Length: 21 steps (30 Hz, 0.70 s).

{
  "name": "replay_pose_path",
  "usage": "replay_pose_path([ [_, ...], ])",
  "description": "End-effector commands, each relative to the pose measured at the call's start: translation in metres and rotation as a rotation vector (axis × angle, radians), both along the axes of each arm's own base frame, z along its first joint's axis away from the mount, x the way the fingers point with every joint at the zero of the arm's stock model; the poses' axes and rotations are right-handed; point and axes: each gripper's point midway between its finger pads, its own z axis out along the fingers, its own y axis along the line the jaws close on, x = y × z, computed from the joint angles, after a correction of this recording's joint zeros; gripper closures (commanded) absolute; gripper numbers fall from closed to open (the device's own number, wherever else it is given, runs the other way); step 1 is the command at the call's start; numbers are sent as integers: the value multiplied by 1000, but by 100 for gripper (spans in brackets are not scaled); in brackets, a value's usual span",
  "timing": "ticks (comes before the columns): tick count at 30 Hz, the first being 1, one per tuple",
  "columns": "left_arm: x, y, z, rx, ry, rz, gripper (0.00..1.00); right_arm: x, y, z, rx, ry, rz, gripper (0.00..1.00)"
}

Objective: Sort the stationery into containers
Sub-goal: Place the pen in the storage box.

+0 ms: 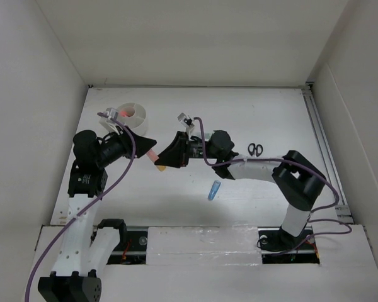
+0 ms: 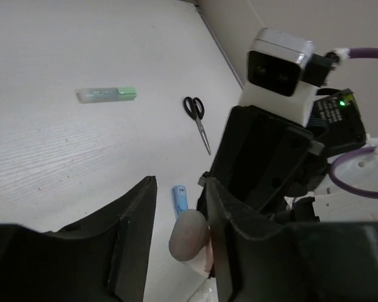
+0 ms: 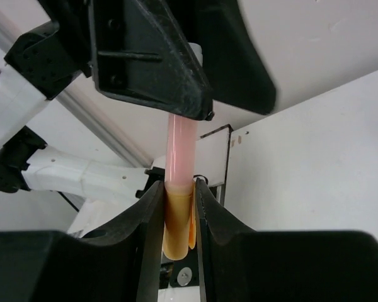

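The pink pen [image 3: 179,151] is in the air between the two arms, above the middle of the white surface [image 1: 252,107]. The right fingers [image 3: 146,242] are clenched on its orange end, one on each side. The pink body goes out from them straight toward the left fingers [image 2: 133,234]. In the left wrist view the rounded end of the pen lies between the left fingers. It touches the finger on the right side of that view, and a bright gap shows between it and the other finger, so these fingers, now closing, do not yet press on the pen. In the top view the two pairs of black fingers meet nearly tip to tip, and only a short part of the pen shows between them. The white tub [image 1: 140,114] stands at the far left part of the surface, just behind the left arm and apart from the pen. Something red shows inside it, but it is too small to tell what it is. The blue marker [image 1: 213,189] lies flat on the surface, on the near side of the pen and close to the right arm. The scissors [image 1: 255,149] lie closed on the surface to the right, just beside the right arm. The green bar [image 2: 107,94] lies flat and alone, seen whole only in the left wrist view, well apart from the scissors.
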Motion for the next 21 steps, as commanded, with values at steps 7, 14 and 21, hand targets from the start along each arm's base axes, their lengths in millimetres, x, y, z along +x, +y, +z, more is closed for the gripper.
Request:
replay_pose_path([
  [7,-4,-7,24,-18,-98,-55,100,-9,1,38,123,-73,41,100],
  [14,13,3,22,-18,-68,47,100,1,5,47,126,-91,-8,35],
  [21,43,44,36,1,-47,355,100,35,-12,10,10,-53,-149,1],
])
